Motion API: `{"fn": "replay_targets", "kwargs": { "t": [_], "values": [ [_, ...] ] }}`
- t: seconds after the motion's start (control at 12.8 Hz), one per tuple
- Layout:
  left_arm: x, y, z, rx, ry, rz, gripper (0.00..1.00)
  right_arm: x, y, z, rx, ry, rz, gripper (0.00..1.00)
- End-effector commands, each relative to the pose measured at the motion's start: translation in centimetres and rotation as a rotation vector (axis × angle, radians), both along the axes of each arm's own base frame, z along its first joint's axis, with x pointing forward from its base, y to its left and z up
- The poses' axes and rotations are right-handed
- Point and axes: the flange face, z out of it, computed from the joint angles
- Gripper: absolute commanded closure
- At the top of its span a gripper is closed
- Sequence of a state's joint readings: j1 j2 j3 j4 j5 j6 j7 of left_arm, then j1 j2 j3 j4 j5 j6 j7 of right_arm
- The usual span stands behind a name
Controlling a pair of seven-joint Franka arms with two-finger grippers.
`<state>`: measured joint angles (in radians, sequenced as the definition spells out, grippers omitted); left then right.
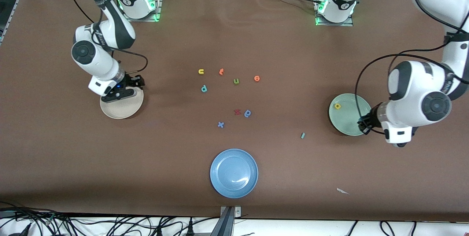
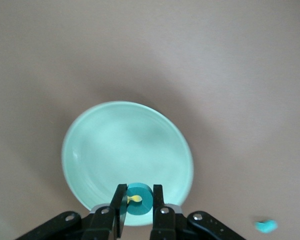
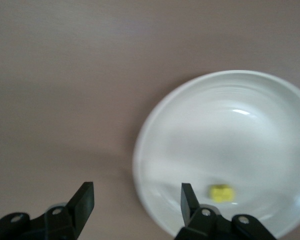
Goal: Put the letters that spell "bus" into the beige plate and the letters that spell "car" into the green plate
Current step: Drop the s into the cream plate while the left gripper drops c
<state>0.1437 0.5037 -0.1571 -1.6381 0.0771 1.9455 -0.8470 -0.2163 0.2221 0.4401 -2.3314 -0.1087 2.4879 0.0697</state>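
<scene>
The left gripper [image 2: 138, 200] hangs over the green plate [image 1: 351, 122] at the middle right of the front view, pinching a teal "c" [image 2: 138, 198] between its fingers, presumably poised to let it fall beside the yellow "a" [image 1: 338, 106], the one letter already lying in that plate. The right gripper [image 3: 135, 202], at the middle left of that view over the rim of the beige plate [image 1: 122, 109], has its fingers spread and holds nothing; a single small yellow letter [image 3: 222, 193] lies in the plate just off one fingertip, so I take this for a drop-off, though its shape is too blurred for me to read.

On the bare worktop [image 1: 73, 162] I count nine letters. Near the centre sit a yellow "u" [image 1: 201, 71], a teal "b" [image 1: 204, 88], two orange letters [image 1: 221, 71] [image 1: 257, 78], a green "u" [image 1: 236, 81], a red letter [image 1: 237, 111], a blue looped letter [image 1: 247, 113] and a blue cross-shaped one [image 1: 220, 124]. The teal "r" [image 1: 302, 135] lies apart, near the green plate and lower in the frame. There are three plates in all, the third a blue plate [image 1: 234, 173] at lower centre with nothing in it. A white scrap [image 1: 342, 191] lies lower right.
</scene>
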Motion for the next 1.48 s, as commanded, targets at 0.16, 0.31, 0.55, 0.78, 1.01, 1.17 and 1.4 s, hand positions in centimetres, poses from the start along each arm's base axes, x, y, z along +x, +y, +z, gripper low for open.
{"fn": "replay_targets", "kwargs": {
  "t": [0.16, 0.31, 0.55, 0.78, 1.01, 1.17, 1.4],
  "values": [
    [-2.8, 1.3, -6.0, -0.044, 0.112, -0.095, 0.70, -4.0, 10.5, 0.8, 0.005, -0.003, -0.153, 0.21],
    [-3.1, 1.3, -7.2, -0.046, 0.095, -0.092, 0.70, -5.8, 14.7, 0.2, 0.028, -0.018, -0.202, 0.21],
    [-3.4, 1.2, -8.0, -0.045, 0.058, -0.092, 0.10, -8.3, 19.3, -1.6, 0.071, -0.021, -0.249, 0.21],
    [-1.4, -1.0, -4.9, -0.051, -0.009, -0.101, 0.00, -10.5, 22.1, -2.8, 0.085, -0.014, -0.260, 0.21],
    [0.8, -5.1, -1.1, -0.071, -0.095, -0.161, 0.00, -11.9, 23.6, -4.2, 0.090, 0.000, -0.237, 0.21],
    [1.2, -8.5, -0.3, -0.073, -0.122, -0.223, 0.00, -12.4, 23.7, -4.5, 0.075, -0.015, -0.210, 0.21],
    [0.9, -14.5, -2.6, -0.083, -0.145, -0.311, 0.01, -13.0, 23.2, -5.2, 0.052, -0.018, -0.181, 0.21]
  ]
}}
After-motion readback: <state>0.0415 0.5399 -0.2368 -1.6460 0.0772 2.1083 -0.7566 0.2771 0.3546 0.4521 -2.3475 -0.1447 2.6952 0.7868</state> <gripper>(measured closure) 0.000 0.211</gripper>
